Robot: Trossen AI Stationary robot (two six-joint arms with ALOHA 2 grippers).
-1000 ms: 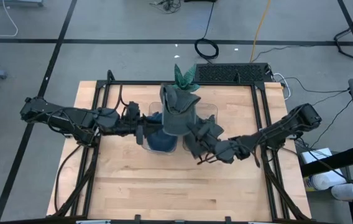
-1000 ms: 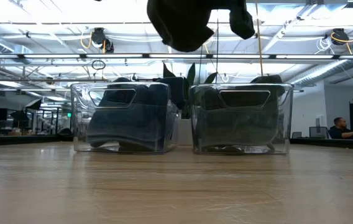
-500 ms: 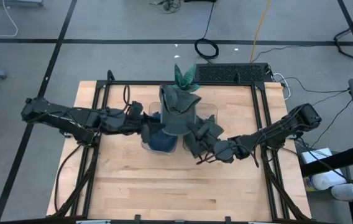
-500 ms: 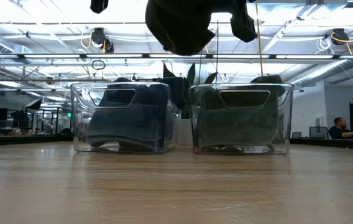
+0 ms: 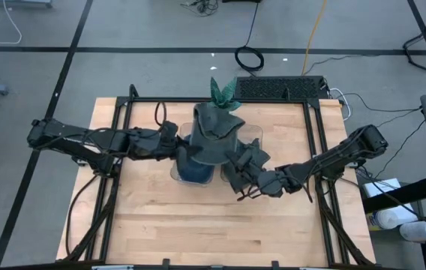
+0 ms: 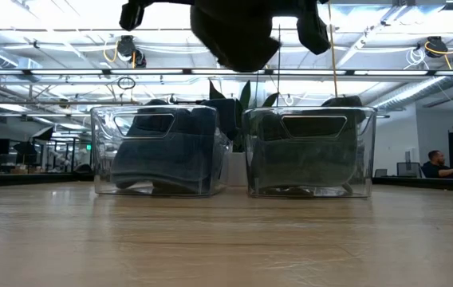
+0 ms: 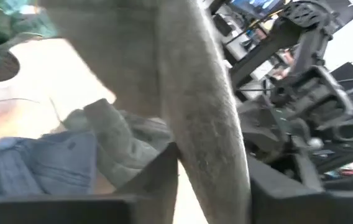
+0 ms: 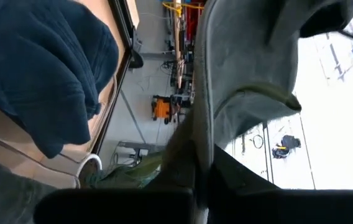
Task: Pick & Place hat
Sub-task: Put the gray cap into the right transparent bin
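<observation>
Grey hat (image 5: 214, 135) lifted above the bins (image 6: 163, 151), pinched in right gripper (image 8: 195, 180). Left gripper (image 5: 174, 142) beside its edge, fingers around fabric, grip uncertain. Next: left gripper takes the hat, right lets go.

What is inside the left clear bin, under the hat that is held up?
The left clear bin holds blue hats. How many is hidden; the gray hat covers part from above.

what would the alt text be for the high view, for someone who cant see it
Seen from above, two dark robot arms meet over a wooden table, holding a grey hat up between them above two clear bins. The left gripper is at the hat's left edge, the right gripper clamped on its lower right. A blue hat fills the left bin.
</observation>
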